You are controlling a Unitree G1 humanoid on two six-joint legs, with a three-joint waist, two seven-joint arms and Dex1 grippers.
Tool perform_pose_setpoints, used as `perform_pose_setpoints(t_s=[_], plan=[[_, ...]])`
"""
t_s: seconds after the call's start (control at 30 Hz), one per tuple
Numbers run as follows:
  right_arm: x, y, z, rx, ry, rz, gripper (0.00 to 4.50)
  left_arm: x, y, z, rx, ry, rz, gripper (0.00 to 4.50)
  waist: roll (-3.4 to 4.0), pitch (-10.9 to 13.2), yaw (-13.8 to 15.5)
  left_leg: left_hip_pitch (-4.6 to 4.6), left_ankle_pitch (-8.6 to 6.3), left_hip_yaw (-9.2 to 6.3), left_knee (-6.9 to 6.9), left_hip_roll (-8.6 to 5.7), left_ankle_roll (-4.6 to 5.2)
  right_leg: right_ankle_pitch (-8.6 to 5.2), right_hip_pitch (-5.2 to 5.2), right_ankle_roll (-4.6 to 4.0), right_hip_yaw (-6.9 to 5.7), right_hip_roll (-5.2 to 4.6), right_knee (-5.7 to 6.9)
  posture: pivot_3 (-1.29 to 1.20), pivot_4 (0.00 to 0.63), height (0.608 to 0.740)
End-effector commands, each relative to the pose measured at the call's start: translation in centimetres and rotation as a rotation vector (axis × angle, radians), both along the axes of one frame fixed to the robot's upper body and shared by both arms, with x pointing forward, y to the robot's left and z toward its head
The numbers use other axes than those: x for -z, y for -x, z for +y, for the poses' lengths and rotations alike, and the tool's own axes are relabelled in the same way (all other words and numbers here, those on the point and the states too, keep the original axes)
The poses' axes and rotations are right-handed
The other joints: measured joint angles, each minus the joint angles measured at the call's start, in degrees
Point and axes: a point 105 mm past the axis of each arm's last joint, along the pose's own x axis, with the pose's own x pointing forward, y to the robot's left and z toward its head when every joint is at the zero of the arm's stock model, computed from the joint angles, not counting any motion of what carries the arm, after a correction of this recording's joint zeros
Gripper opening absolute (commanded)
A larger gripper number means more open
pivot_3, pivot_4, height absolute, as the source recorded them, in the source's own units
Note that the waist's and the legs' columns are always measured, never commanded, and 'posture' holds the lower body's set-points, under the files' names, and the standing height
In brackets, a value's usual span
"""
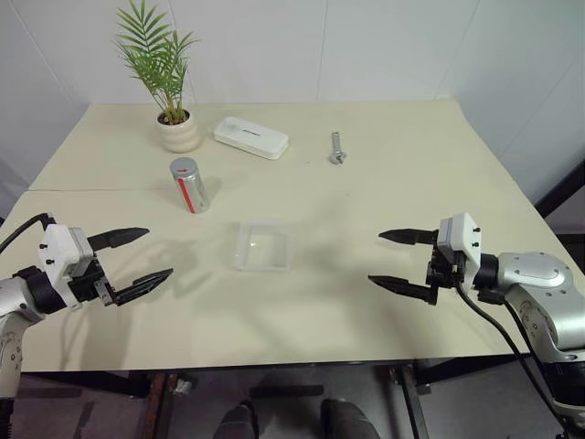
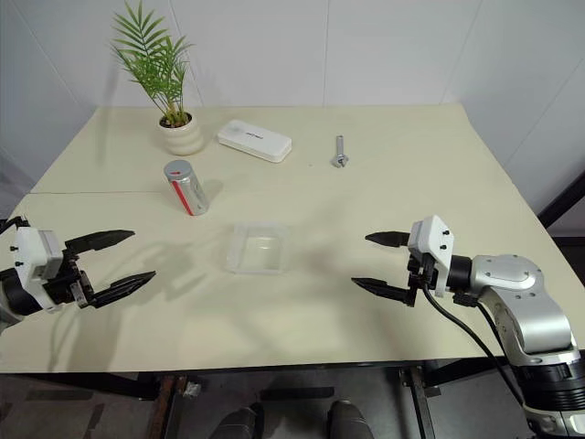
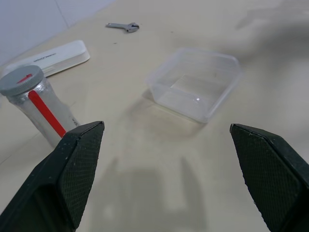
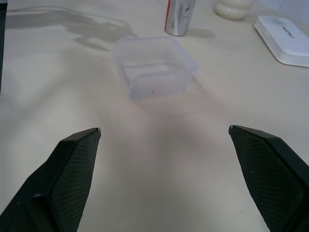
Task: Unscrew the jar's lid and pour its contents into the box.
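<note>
the left tool point(image 1: 139, 258) is held above the near left part of the table point(image 1: 384, 183), its two black fingers spread wide and nothing pinched between them. the right tool point(image 1: 399, 259) is held above the near right part, likewise spread wide and empty. both are pointed inward toward the middle of the table, and neither is touching anything.

between the two tools, near the middle of the table, the box point(image 1: 265, 245) is seen; it looks empty as far as can be told. beyond it and toward the left tool, the jar point(image 1: 189, 185) is standing upright, apart from the box, with a red stripe on its side. the lid point(image 3: 21, 80) is seated on top of the jar, so it is judged not yet unscrewed. the contents cannot be seen, and are presumably shut inside.

further back, a plant pot point(image 1: 178, 133) with a small palm is placed at the far left, a white case point(image 1: 250, 137) just beside it, and a metal wrench point(image 1: 336, 147) well to the right of that.

the task is judged to be at its very start: nothing has been gripped. the jar has to be held, the lid turned off, and the jar tipped over the box.
</note>
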Motion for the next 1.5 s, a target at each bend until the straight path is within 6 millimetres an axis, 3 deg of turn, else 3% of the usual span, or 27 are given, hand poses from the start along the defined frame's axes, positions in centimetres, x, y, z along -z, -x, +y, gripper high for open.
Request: perform_pose_setpoints(t_s=[0.03,0.17,0.3,0.47,0.63,0.77,1.13,1.5], plan=[[-0.9,-0.2,0.8,-0.031,-0.003,-0.038,4.50,0.0,0.3,-0.2,-0.039,-0.005,-0.042,4.46,0.00,0.00,-0.12,0.00,0.00,0.01,0.00,0.00,0.01,0.00,0.00,0.01,0.01,0.00,0.00,0.00,0.150,0.740],[-1.1,-0.8,1.7,-0.048,-0.025,-0.053,4.50,0.8,0.2,0.0,-0.146,0.044,-0.063,4.46,-0.02,-0.01,-0.15,0.02,-0.02,0.05,0.09,0.02,0.02,0.02,0.00,0.04,0.07,0.03,0.06,0.00,0.150,0.740],[-2.9,-1.6,3.8,-0.084,-0.109,-0.076,4.50,1.4,-1.3,0.2,-0.384,0.176,-0.120,4.46,-0.02,0.00,0.04,0.00,-0.02,0.05,0.29,0.01,0.03,0.09,0.02,0.16,0.11,0.02,0.13,0.00,0.150,0.740],[-4.6,-1.7,7.6,-0.173,-0.202,-0.103,4.50,1.9,-5.1,-1.4,-0.622,0.357,-0.195,4.46,-0.13,-0.06,0.35,-0.02,-0.02,-0.02,0.64,0.00,0.05,0.55,0.15,0.86,0.11,0.09,0.21,0.00,0.150,0.740],[-5.8,-1.8,10.7,-0.244,-0.275,-0.125,4.50,1.2,-9.4,-2.6,-0.707,0.423,-0.213,4.46,-0.16,-0.07,0.31,-0.07,0.01,-0.09,0.85,-0.02,0.08,0.73,0.24,0.95,0.09,0.15,0.16,0.00,0.150,0.740],[-6.3,-2.1,12.5,-0.252,-0.308,-0.160,4.50,1.3,-11.9,-2.4,-0.761,0.443,-0.209,4.46,-0.16,-0.08,0.02,-0.06,0.00,-0.09,0.82,0.00,0.07,0.90,0.22,1.25,0.09,0.23,0.17,0.00,0.150,0.740],[-6.8,-2.2,12.4,-0.176,-0.375,-0.192,4.50,0.0,-16.3,-3.6,-0.741,0.450,-0.205,4.46,-0.17,-0.07,0.25,-0.24,-0.17,-0.14,0.65,0.02,-0.05,0.85,-0.01,1.33,0.08,0.29,0.19,0.00,0.150,0.740],[-6.6,-1.7,11.7,-0.111,-0.409,-0.208,4.50,-1.0,-18.7,-2.3,-0.781,0.412,-0.195,4.46,-0.17,-0.07,0.27,-0.22,-0.17,-0.13,0.64,0.04,-0.07,0.84,-0.01,1.35,0.08,0.33,0.21,0.00,0.150,0.740]])
